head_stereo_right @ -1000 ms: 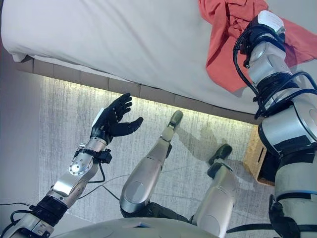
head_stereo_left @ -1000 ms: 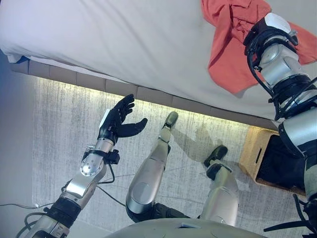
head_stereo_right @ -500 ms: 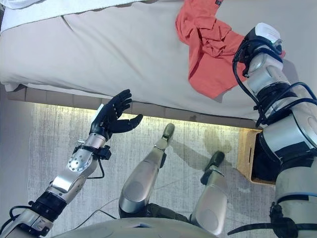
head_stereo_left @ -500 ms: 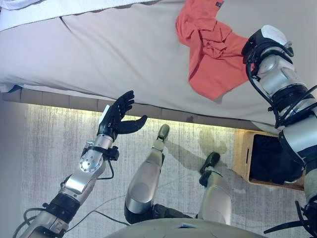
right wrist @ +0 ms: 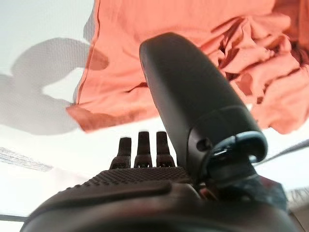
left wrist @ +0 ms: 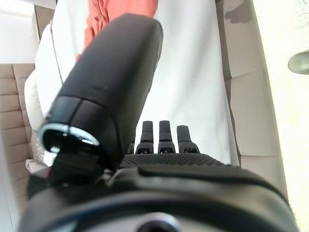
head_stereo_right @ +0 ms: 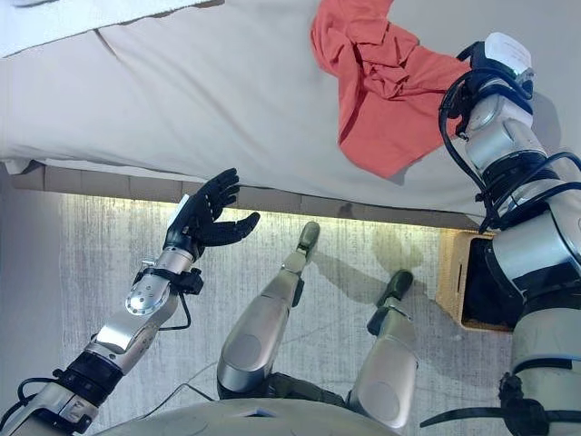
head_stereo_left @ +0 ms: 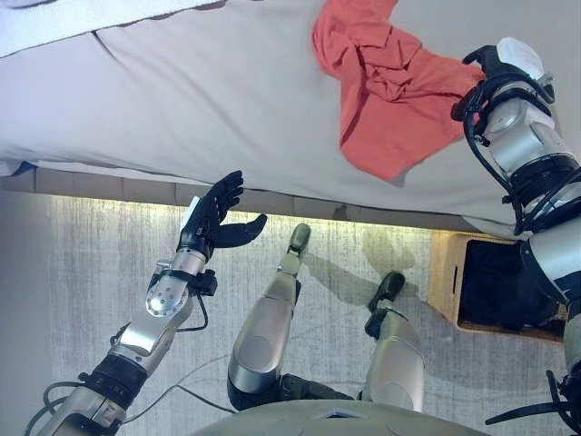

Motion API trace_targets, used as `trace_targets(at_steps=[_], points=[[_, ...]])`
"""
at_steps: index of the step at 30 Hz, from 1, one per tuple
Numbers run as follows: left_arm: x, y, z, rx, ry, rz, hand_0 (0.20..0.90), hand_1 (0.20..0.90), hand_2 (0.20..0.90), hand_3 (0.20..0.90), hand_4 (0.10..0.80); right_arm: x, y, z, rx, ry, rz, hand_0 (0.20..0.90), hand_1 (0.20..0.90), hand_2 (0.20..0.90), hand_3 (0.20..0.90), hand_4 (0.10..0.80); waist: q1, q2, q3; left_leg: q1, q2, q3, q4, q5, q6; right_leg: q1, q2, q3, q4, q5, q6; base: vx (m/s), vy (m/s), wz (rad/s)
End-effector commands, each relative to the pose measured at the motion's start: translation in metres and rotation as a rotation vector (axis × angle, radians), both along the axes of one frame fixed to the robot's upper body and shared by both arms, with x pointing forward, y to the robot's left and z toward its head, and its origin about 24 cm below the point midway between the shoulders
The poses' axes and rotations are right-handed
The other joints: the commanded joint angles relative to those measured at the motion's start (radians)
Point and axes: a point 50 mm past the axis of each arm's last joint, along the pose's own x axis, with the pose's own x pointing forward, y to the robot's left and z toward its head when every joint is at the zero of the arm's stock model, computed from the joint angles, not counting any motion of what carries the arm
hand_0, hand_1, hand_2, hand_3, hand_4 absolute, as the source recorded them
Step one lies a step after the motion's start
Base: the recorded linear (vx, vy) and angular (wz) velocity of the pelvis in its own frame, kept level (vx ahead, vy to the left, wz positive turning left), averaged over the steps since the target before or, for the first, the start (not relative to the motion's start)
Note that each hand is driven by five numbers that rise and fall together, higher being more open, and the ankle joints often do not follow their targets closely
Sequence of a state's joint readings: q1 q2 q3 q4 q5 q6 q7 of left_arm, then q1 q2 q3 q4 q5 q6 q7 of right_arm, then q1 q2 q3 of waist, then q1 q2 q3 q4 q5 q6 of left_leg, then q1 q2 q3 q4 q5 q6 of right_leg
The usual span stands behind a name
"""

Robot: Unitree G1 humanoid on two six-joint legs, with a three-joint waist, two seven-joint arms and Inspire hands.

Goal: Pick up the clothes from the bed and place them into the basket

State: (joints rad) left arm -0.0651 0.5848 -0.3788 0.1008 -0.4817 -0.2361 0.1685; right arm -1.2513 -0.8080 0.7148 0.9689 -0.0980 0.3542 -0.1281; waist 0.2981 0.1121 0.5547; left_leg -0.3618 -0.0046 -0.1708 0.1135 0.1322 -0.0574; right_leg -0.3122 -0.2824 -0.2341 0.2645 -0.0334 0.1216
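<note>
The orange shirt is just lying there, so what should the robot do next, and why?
Probably lower the right hand onto the orange shirt and close on it. The hand is open above the shirt, holding nothing, and the shirt lies loose on the bed.

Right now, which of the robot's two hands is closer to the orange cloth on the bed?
The right hand, raised over the bed beside the orange cloth. The left hand hangs open over the floor, short of the bed's edge.
</note>
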Motion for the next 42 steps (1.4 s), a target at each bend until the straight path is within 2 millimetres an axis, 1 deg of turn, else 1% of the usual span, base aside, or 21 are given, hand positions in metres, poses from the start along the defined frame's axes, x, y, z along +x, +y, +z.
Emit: trace_targets(at_steps=[1,6,9,13,15,16,18,20,23,28,29,31,33,38,42], points=[[-0.003,-0.001,0.020,-0.063,-0.112,-0.012,0.900,0.900,0.900,0.900,0.800,-0.009,-0.008,0.052,-0.068,-0.173,-0.060,0.900,0.900,0.900,0.900,0.800,0.021,0.005,-0.035,-0.016,0.021,0.012,0.003,-0.058,0.048,-0.047,-0.021,-0.027,0.057,0.027,-0.032,0.000,0.000,0.00],[-0.005,-0.003,0.019,-0.067,-0.106,-0.021,0.900,0.900,0.900,0.900,0.800,-0.014,-0.021,0.058,-0.054,-0.188,-0.142,0.900,0.900,0.900,0.900,0.800,0.030,0.019,-0.035,-0.046,0.020,0.011,-0.004,-0.048,0.048,-0.083,-0.020,-0.030,0.073,0.024,-0.032,0.031,-0.001,0.02],[-0.008,-0.002,0.019,-0.070,-0.106,-0.022,0.900,0.900,0.900,0.900,0.800,-0.018,-0.025,0.063,-0.048,-0.200,-0.177,0.900,0.900,0.900,0.900,0.800,0.031,0.025,-0.035,-0.071,0.018,0.012,-0.002,-0.045,0.049,-0.111,-0.019,-0.026,0.082,0.024,-0.033,0.021,-0.001,0.01],[-0.010,-0.001,0.019,-0.074,-0.113,-0.020,0.900,0.900,0.900,0.900,0.800,-0.021,-0.031,0.065,-0.056,-0.170,-0.202,0.900,0.900,0.900,0.900,0.800,0.028,0.032,-0.035,-0.101,0.018,0.011,-0.002,-0.038,0.048,-0.146,-0.015,-0.017,0.095,0.023,-0.033,0.032,0.002,-0.01],[-0.011,-0.001,0.020,-0.075,-0.115,-0.024,0.900,0.900,0.900,0.900,0.800,-0.022,-0.035,0.065,-0.044,-0.141,-0.213,0.900,0.900,0.900,0.900,0.800,0.033,0.036,-0.035,-0.116,0.019,0.012,-0.003,-0.034,0.048,-0.163,-0.014,-0.017,0.102,0.022,-0.033,0.069,-0.029,0.03],[-0.013,-0.002,0.017,-0.074,-0.102,-0.028,0.900,0.900,0.900,0.900,0.800,-0.021,-0.037,0.059,-0.035,-0.112,-0.216,0.900,0.900,0.900,0.900,0.800,0.035,0.037,-0.035,-0.093,0.018,0.013,-0.006,-0.054,0.044,-0.149,-0.015,-0.006,0.114,-0.005,-0.024,0.098,-0.050,0.05],[-0.014,-0.002,0.018,-0.075,-0.108,-0.032,0.900,0.900,0.900,0.900,0.800,-0.021,-0.039,0.057,-0.013,-0.085,-0.214,0.900,0.900,0.900,0.900,0.800,0.039,0.041,-0.035,-0.112,0.017,0.012,-0.007,-0.049,0.043,-0.171,-0.013,-0.006,0.120,-0.004,-0.024,0.047,-0.023,0.01],[-0.017,-0.003,0.020,-0.080,-0.117,-0.033,0.900,0.900,0.900,0.900,0.800,-0.021,-0.038,0.056,0.007,-0.060,-0.204,0.900,0.900,0.900,0.900,0.800,0.044,0.048,-0.035,-0.134,0.017,0.010,-0.006,-0.044,0.043,-0.194,-0.011,-0.007,0.126,-0.006,-0.025,0.000,0.000,0.00],[-0.019,-0.005,0.022,-0.082,-0.127,-0.044,0.900,0.900,0.900,0.900,0.800,-0.017,-0.034,0.050,0.037,-0.022,-0.176,0.900,0.900,0.900,0.900,0.800,0.053,0.056,-0.035,-0.170,0.010,-0.002,0.006,-0.042,0.044,-0.230,-0.007,-0.006,0.147,-0.011,-0.028,0.000,0.000,0.00],[-0.020,-0.006,0.023,-0.082,-0.132,-0.053,0.900,0.900,0.900,0.900,0.800,-0.012,-0.025,0.047,0.116,-0.051,-0.101,0.900,0.900,0.900,0.900,0.800,0.063,0.063,-0.035,-0.213,0.004,-0.014,0.031,-0.047,0.046,-0.272,-0.005,-0.005,0.178,-0.021,-0.033,-0.002,-0.003,0.02],[-0.021,-0.006,0.024,-0.081,-0.133,-0.055,0.900,0.900,0.900,0.900,0.800,-0.010,-0.021,0.046,0.129,-0.065,-0.082,0.841,0.841,0.841,0.831,0.731,0.063,0.063,-0.035,-0.220,0.003,-0.016,0.037,-0.049,0.046,-0.278,-0.004,-0.005,0.182,-0.022,-0.033,-0.002,-0.022,0.04],[-0.022,-0.007,0.024,-0.077,-0.133,-0.062,0.900,0.900,0.900,0.900,0.800,-0.008,-0.014,0.047,0.130,-0.111,-0.043,0.458,0.458,0.458,0.384,0.284,0.063,0.062,-0.035,-0.226,0.002,-0.018,0.044,-0.053,0.047,-0.283,-0.003,-0.004,0.188,-0.024,-0.035,0.004,-0.014,0.06],[-0.023,-0.007,0.023,-0.077,-0.132,-0.063,0.900,0.900,0.900,0.900,0.800,-0.007,-0.009,0.048,0.133,-0.142,-0.024,0.300,0.300,0.300,0.200,0.100,0.062,0.061,-0.035,-0.224,0.001,-0.019,0.044,-0.055,0.047,-0.283,-0.001,-0.003,0.188,-0.023,-0.035,0.004,-0.003,0.02],[-0.022,-0.008,0.024,-0.085,-0.141,-0.055,0.900,0.900,0.900,0.900,0.800,-0.003,0.007,0.048,0.135,-0.217,0.048,0.300,0.300,0.300,0.200,0.100,0.051,0.051,-0.035,-0.207,0.008,-0.012,0.033,-0.059,0.048,-0.271,0.001,0.000,0.174,-0.017,-0.033,0.001,-0.001,-0.01],[-0.020,-0.008,0.024,-0.085,-0.138,-0.049,0.900,0.900,0.900,0.900,0.800,-0.003,0.012,0.047,0.146,-0.221,0.081,0.300,0.300,0.300,0.200,0.100,0.039,0.039,-0.035,-0.170,0.017,-0.004,0.024,-0.065,0.047,-0.241,-0.003,0.003,0.159,-0.012,-0.030,0.000,0.000,0.00]])
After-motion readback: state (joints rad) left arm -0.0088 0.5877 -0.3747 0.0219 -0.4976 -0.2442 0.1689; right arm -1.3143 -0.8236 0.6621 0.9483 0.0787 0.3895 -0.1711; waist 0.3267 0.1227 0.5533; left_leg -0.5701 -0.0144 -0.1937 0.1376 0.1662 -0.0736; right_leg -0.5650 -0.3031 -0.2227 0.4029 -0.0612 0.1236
